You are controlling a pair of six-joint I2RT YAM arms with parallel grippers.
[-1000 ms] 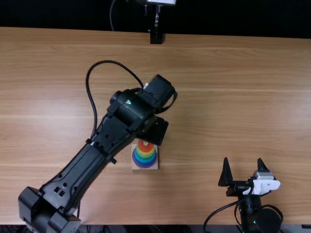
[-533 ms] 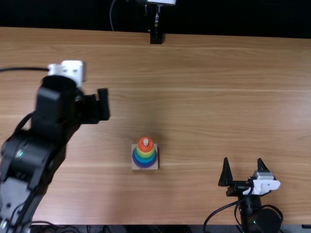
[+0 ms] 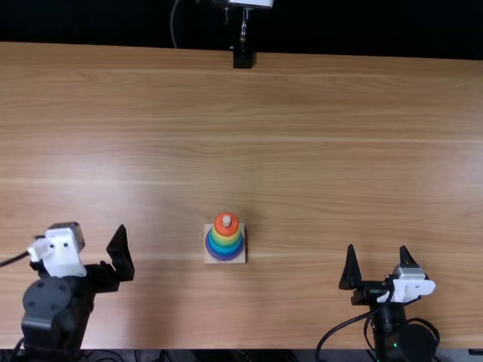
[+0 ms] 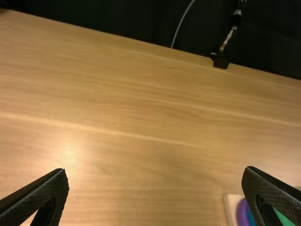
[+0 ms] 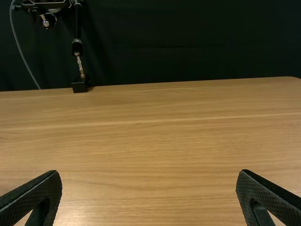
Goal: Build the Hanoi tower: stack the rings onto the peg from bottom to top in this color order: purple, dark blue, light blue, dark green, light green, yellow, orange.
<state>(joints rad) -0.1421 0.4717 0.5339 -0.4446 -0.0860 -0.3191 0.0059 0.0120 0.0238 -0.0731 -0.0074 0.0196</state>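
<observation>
My left gripper (image 3: 98, 245) is well above the front left of the table, well apart from the ring stack, and its own wrist view shows the left gripper (image 4: 156, 195) with fingers wide apart. Near the front right, my right gripper (image 3: 377, 264) is open and holds nothing; likewise the right gripper (image 5: 148, 195) in its wrist view. On a square wooden base (image 3: 208, 256), several rings are stacked around a peg (image 3: 226, 220): purple (image 3: 224, 257) lowest, then blues, green, yellow (image 3: 226, 240), and the orange ring (image 3: 227, 228) on top, the peg tip poking through.
A black stand (image 3: 243, 59) is at the table's far edge, with a thin cable beside it. The wooden table (image 3: 339, 151) stretches around the stack, dark cloth beyond its far edge.
The left arm has swung from above and behind the stack to the left, then down toward the near edge, uncovering the stack. The right arm and the rings have stayed put.
</observation>
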